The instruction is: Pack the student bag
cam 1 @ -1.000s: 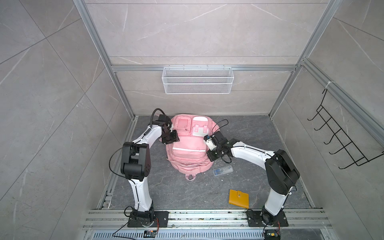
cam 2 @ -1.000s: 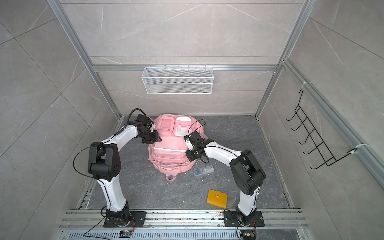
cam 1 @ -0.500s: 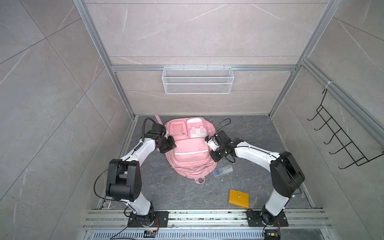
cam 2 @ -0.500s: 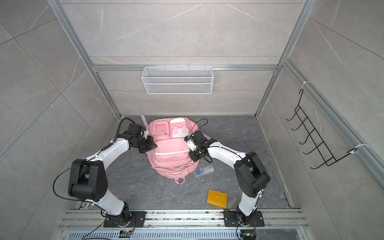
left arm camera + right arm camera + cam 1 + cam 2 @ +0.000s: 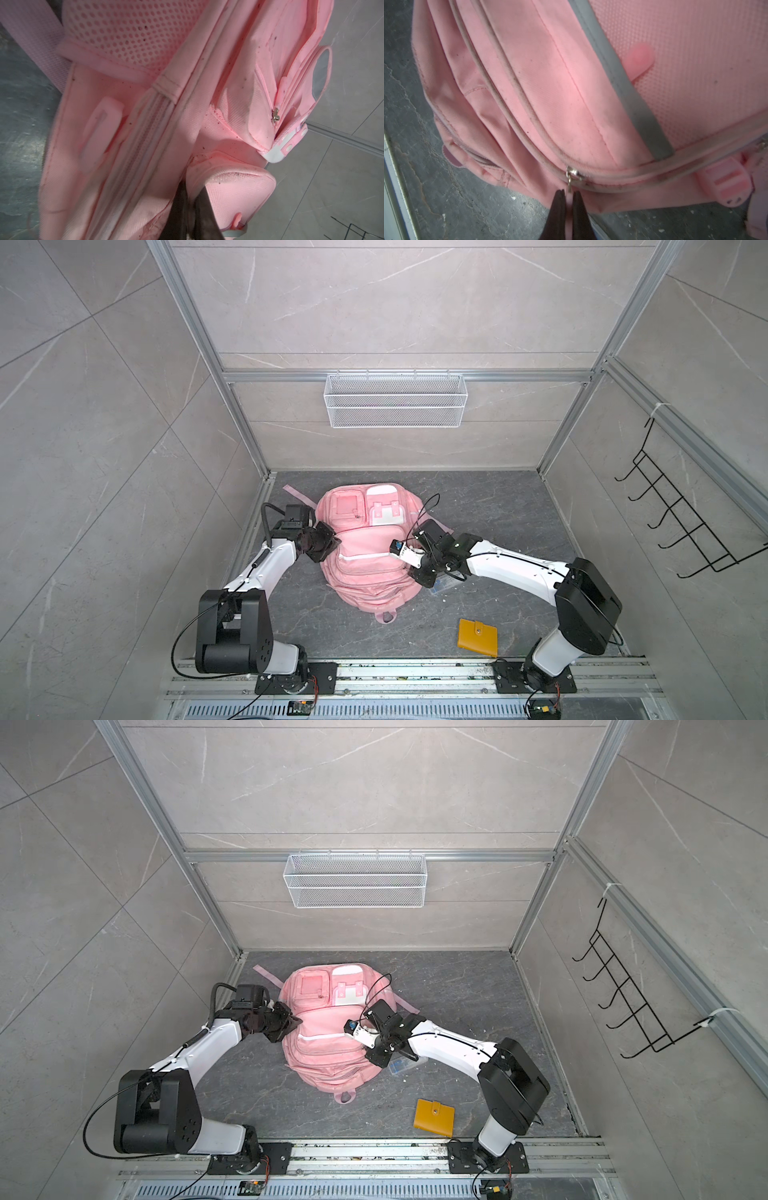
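Swung low toward the lower left of both top views, the left arm has carried its claw down the bag's left edge. The student bag [image 5: 365, 572] has slid a little toward the lower edge of the frame, and a strap now shows at its upper left. It lies front-up on the desk [image 5: 498, 506], in the lower middle of both top views.

Our left claw [image 5: 192, 193] is clenched on a fold of fabric at the bag's side. Our right claw [image 5: 569, 194] is clenched too, pinching the pink tab of the zip pull [image 5: 569, 182] on the opposite side.

We judge the step in hand to be running this zip open so the bag can be filled. To do it well, we should hold the left grip firm as an anchor. The pull should travel along the zip's curve rather than up and away, or the soft bag will simply follow. A sideways tug could slip the thin tab out. The pencil case [image 5: 446, 585] lies just beside the right wrist, so our sweep should stay clear of it. The yellow wallet [image 5: 478, 637] waits well apart, at lower right.
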Robot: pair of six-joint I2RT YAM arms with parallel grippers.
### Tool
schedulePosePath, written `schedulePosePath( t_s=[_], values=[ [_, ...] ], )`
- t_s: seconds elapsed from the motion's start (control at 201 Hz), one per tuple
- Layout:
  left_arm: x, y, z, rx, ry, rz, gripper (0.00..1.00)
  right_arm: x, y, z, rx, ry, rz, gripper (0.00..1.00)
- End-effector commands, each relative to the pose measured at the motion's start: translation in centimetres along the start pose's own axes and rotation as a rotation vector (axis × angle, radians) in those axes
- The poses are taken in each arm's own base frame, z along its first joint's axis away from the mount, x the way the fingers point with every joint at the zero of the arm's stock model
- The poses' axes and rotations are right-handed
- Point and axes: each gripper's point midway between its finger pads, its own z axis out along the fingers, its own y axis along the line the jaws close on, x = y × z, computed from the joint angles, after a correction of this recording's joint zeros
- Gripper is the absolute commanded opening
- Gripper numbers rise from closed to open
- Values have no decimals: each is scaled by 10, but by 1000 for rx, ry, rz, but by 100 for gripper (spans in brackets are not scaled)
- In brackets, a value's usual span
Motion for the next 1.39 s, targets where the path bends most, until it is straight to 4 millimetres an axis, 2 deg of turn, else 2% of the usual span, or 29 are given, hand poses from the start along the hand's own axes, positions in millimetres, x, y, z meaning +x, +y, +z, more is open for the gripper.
schedulePosePath(
  t_s=[0.0,0.125,0.199,0.394,0.548,0.643,0.697,0.782,0.847,0.966,1.046,1.101,1.166,1.245,1.31,1.39],
  values=[
    [-37,-36,-28,140,-187,-89,0,7,20,-6,-56,24,-2,0],
    [-36,-25,-32,140,-218,-158,0,-14,24,-16,-73,-91,88,0],
    [-34,-18,-32,143,-235,-203,0,-19,27,-16,-77,-127,129,0],
    [-35,-8,-30,168,-255,-306,0,-4,47,-8,-74,-66,88,0],
    [-36,-8,-28,223,-261,-382,0,10,43,-8,-33,-27,79,0],
    [-35,-12,-30,237,-256,-387,0,7,37,-4,-10,-10,75,0],
    [-32,-12,-30,240,-253,-392,0,-1,30,-2,12,-18,84,0],
    [-24,-6,-33,239,-249,-399,0,-25,10,-3,53,-76,125,0],
    [-13,5,-38,220,-252,-400,0,-39,-8,-1,65,-107,183,0],
    [11,32,-45,202,-238,-409,0,-54,-45,3,65,-142,287,0],
    [26,38,-49,184,-204,-339,0,-66,-65,1,64,-173,300,0],
    [36,36,-51,160,-156,-243,0,-73,-75,1,70,-174,279,0],
    [48,35,-56,94,-85,-108,24,-78,-87,6,79,-151,252,0],
    [62,35,-63,44,-27,18,43,-84,-102,9,89,-142,241,0],
    [69,39,-73,10,-11,79,55,-89,-113,9,99,-153,244,0],
    [73,46,-91,-65,-22,185,64,-90,-122,8,110,-160,249,0]
  ],
)
